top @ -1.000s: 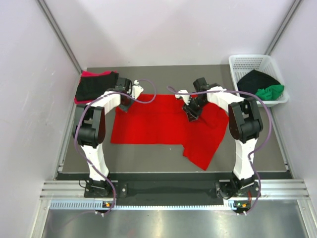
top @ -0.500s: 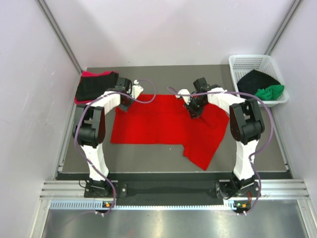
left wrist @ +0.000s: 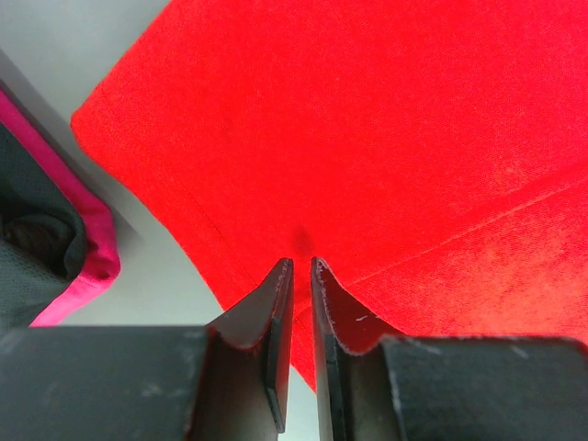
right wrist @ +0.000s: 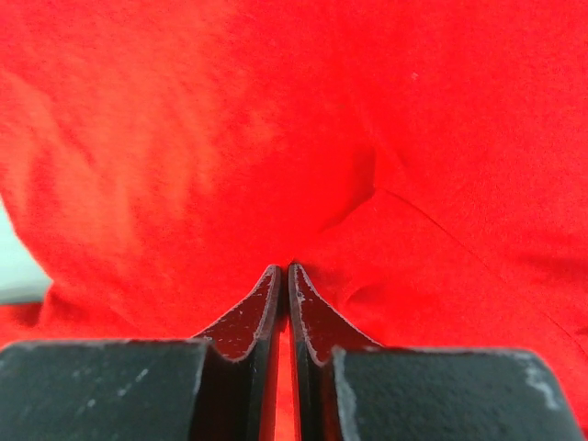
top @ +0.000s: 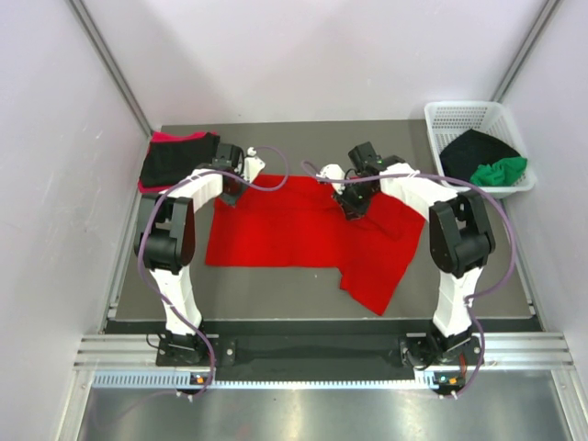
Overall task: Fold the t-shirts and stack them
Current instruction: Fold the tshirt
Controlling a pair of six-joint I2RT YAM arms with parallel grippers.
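At the upper left of the bench (top: 276, 287), a folded black t-shirt (top: 176, 162) lies on a pinkish red t-shirt (top: 163, 138). Just right of that stack, the left claw (top: 230, 193) sits at the upper left corner of the bright red t-shirt (top: 285, 230), which is spread flat across the middle. Its fingers are drawn almost together, with only a thin slit between them. I cannot tell whether any cloth is caught. Right of centre, the right claw (top: 352, 209) is pressed together and pinches a puckered fold of the same red cloth. At the upper right, a white lattice basket (top: 464, 112) holds a crumpled black t-shirt (top: 473, 147) and a green t-shirt (top: 502, 171).
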